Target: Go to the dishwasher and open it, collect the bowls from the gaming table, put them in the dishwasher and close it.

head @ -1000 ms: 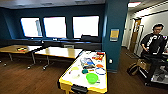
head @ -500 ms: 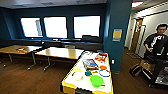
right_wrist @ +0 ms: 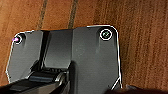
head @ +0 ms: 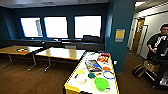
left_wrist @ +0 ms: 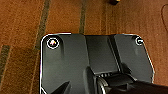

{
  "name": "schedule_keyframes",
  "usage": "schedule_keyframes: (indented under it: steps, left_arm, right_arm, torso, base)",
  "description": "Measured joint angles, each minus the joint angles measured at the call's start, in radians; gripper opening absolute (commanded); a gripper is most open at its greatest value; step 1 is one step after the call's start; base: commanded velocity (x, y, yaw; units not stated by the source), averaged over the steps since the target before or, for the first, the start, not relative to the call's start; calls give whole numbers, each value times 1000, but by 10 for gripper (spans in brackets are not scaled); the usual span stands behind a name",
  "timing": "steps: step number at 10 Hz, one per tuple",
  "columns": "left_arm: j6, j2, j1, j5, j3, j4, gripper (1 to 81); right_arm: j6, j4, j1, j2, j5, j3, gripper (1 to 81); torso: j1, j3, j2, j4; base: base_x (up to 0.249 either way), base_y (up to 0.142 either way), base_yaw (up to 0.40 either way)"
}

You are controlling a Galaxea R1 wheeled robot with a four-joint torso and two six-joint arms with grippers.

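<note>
Gaming table (head: 75,77): long, narrow, white top, yellow edge, running from the lower centre of the head view back toward the windows. On its near end, the bowls: large bright green bowl (head: 101,83) nearest the camera, toward the right edge; white bowl (head: 81,78) to its left; yellow bowl (head: 80,72) just behind the white one; small teal bowl (head: 91,75) between the yellow and green; orange bowl (head: 106,68) farther back on the right side. Thin blue ring (head: 108,74) flat on the top, just behind the green bowl. All bowls apart from one another, resting on the table top. Farther along the top: a printed sheet or box (head: 92,65) and a red packet (head: 103,58); details too blurred to read.

Surroundings: brown wood-pattern floor (head: 30,80); two wood-topped tables (head: 62,53) to the left, the nearer touching or just beside the far part of the gaming table. Three bright windows (head: 56,27) in a dark teal wall. Teal pillar (head: 119,35) right of the table, carrying a yellow notice. Person (head: 160,43) in dark clothing at the right edge, beside a dark rig. Dark bag (head: 138,70) on the floor near the pillar.

Wrist views: dark robot plate above striped brown floor (left_wrist: 25,30) in both. Arm pose not readable. Jaw state, left and right: cannot tell.
</note>
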Motion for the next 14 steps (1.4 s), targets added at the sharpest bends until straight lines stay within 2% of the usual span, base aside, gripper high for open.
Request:
schedule_keyframes:
  steps: [12, 14]
  left_arm:
    - [0, 0, 1, -1, 0, 0, 811]
    - [0, -4, 0, -1, 0, 0, 811]
  right_arm:
    - [0, 0, 0, -1, -1, 3, 811]
    - [0, 0, 3, 1, -1, 3, 811]
  torso:
    - [0, 0, 0, 0]
    - [0, 0, 0, 0]
  base:
    - [109, 162, 0]
    - [51, 68, 0]
